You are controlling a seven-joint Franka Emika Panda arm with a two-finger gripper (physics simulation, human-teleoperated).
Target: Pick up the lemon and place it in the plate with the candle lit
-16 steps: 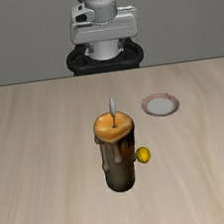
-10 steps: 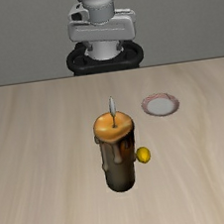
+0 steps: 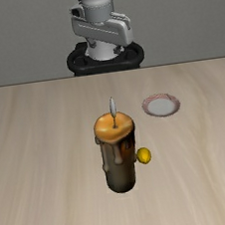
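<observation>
Pale wood grain covers the table (image 3: pixel 33 145), whose far edge runs straight across the upper third of the frame, just below the arm's dark base (image 3: pixel 105 58). Bare wood lies open on the left, on the far right and along the bottom. The lemon (image 3: pixel 144 155) sits right of centre, touching or just beside the lower right flank of the dark, orange-topped candle (image 3: pixel 117 156). The pink-rimmed plate (image 3: pixel 162 105) lies apart, up and to the right, with clear wood between. The pincer's state cannot be told. Since the earlier frames the robot arm (image 3: pixel 100 24) has swivelled and tilted at top centre; lemon, candle and plate have not moved.
</observation>
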